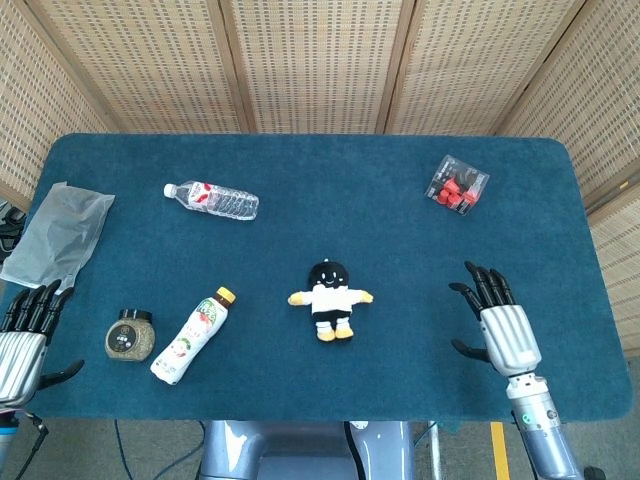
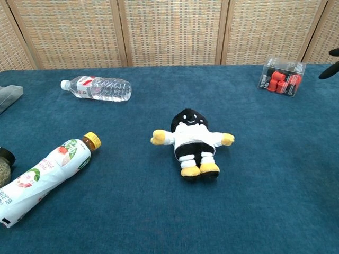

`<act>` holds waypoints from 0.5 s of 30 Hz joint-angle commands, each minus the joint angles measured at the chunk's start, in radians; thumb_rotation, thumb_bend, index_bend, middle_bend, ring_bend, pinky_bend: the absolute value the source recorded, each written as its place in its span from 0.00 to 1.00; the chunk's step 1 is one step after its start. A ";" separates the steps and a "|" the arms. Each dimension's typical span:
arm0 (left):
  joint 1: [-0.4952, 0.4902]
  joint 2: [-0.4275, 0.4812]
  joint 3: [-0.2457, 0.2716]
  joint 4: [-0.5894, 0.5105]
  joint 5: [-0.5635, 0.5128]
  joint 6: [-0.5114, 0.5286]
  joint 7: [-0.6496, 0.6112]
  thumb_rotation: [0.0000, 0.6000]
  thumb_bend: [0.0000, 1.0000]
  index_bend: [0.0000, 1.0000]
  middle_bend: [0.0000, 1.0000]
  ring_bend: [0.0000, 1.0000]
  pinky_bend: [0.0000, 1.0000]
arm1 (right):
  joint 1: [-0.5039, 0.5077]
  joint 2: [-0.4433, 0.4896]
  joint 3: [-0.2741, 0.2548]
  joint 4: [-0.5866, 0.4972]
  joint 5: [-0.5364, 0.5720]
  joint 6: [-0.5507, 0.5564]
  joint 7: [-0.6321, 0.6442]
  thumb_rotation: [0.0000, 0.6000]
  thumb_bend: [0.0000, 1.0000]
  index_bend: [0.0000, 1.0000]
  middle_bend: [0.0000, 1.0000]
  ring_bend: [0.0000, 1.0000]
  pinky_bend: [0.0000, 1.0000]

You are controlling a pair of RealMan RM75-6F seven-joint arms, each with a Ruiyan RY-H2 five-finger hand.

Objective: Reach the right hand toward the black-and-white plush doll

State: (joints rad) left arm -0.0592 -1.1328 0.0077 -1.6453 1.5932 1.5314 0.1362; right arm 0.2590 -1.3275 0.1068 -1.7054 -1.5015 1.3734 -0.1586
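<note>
The black-and-white plush doll lies on its back in the middle of the blue table, yellow feet toward me. My right hand hovers near the table's front right, well to the right of the doll, fingers spread and holding nothing. Only its dark fingertips show at the right edge of the chest view. My left hand hovers at the front left corner, fingers apart and empty.
A small jar and a lying juice bottle sit front left. A water bottle lies at the back left, a plastic bag at the far left. A clear box of red items stands at the back right.
</note>
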 commanded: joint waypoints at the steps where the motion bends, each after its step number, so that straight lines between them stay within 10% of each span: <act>1: 0.000 0.001 0.002 0.000 0.003 0.000 -0.002 1.00 0.05 0.00 0.00 0.00 0.00 | 0.039 -0.032 0.031 -0.021 0.047 -0.049 -0.060 1.00 0.29 0.30 0.00 0.00 0.00; 15: -0.002 0.006 0.000 0.005 0.000 -0.003 -0.029 1.00 0.05 0.00 0.00 0.00 0.00 | 0.136 -0.172 0.067 0.007 0.203 -0.166 -0.233 1.00 0.44 0.36 0.00 0.00 0.02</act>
State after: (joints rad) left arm -0.0607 -1.1269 0.0074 -1.6402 1.5930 1.5283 0.1074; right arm 0.3861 -1.4878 0.1718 -1.7045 -1.3068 1.2165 -0.3789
